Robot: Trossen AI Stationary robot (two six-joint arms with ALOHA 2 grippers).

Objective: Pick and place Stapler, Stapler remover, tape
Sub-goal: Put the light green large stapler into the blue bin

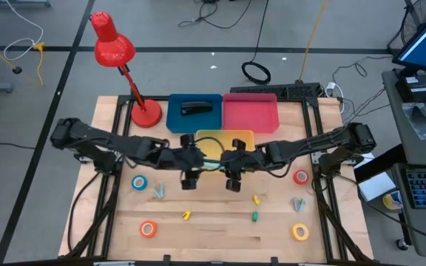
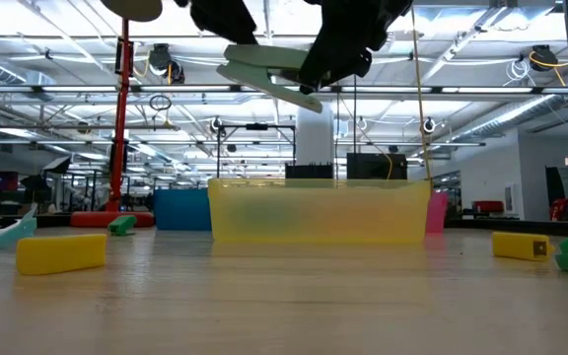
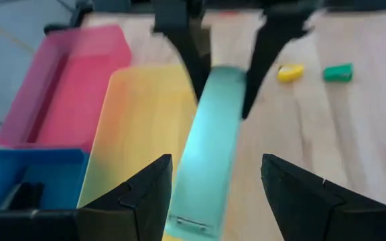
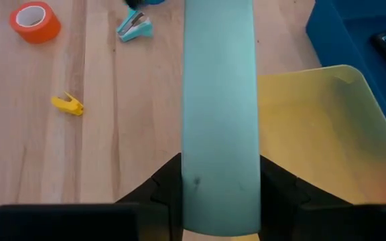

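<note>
1. Starting with the table (image 1: 213,236): you've got a wooden top with three bins along the far side, a blue bin (image 1: 194,112), a pink bin (image 1: 251,113) and a yellow bin (image 1: 225,144) just in front of them, with a red desk lamp (image 1: 124,66) at the far left corner.
2. Both arms reach in to the middle, meeting just on the near side of the yellow bin.
3. Your right gripper (image 4: 220,201) is clenched on the pale green stapler (image 4: 220,100), fingers pressed against both its sides; the stapler is up in the air, tilted, above the yellow bin's near edge (low view shows it well clear of the table).
4. Your left gripper (image 3: 216,184) is released, fingers spread wide and holding nothing, facing the stapler's other end without touching it.
5. A black stapler (image 1: 195,108) lies in the blue bin.
6. Tape is all on the table: blue tape (image 1: 138,182) near left, orange tape (image 1: 148,229) front left, red tape (image 1: 300,176) right, yellow tape (image 1: 299,231) front right.
7. Teal staple removers sit at (image 1: 159,191) beside the blue roll and at (image 1: 298,204) on the right.
8. Small bits: yellow remover (image 1: 186,215), another yellow one (image 1: 257,199), green piece (image 1: 254,216) (too small to tell exactly what).
</note>
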